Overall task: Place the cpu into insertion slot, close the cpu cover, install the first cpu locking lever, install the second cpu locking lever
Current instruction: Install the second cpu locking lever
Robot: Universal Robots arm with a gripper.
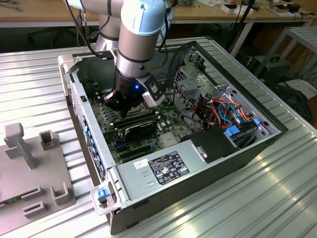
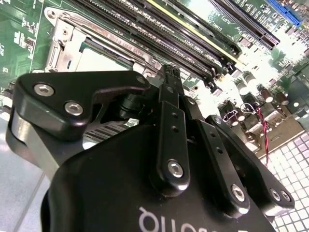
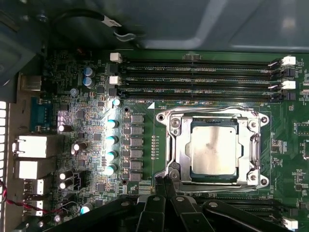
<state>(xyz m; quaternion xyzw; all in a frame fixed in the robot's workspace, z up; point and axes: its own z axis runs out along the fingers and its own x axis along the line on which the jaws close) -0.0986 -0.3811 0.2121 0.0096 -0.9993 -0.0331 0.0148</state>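
Note:
The cpu (image 3: 212, 149) lies flat in the insertion slot (image 3: 263, 181) on the green board, silvery face up. The cpu cover (image 3: 179, 145), a silver frame, lies down over the chip's edges. A thin wire lever (image 3: 212, 108) runs along the socket's side nearest the memory slots. My gripper (image 3: 163, 181) is shut, nothing visible between its black fingers, with the tips right at a corner of the socket. In the second wrist view the gripper (image 2: 169, 77) hangs just beside the cover (image 2: 65, 43). In the exterior view the gripper (image 1: 119, 105) reaches down inside the open computer case.
Long black memory slots (image 3: 198, 77) run beside the socket. A long black card (image 1: 141, 128) stands close to the gripper. The power supply (image 1: 163, 168), drive cage and cables (image 1: 228, 111) crowd the case. A grey fixture (image 1: 29, 168) sits at the exterior view's left.

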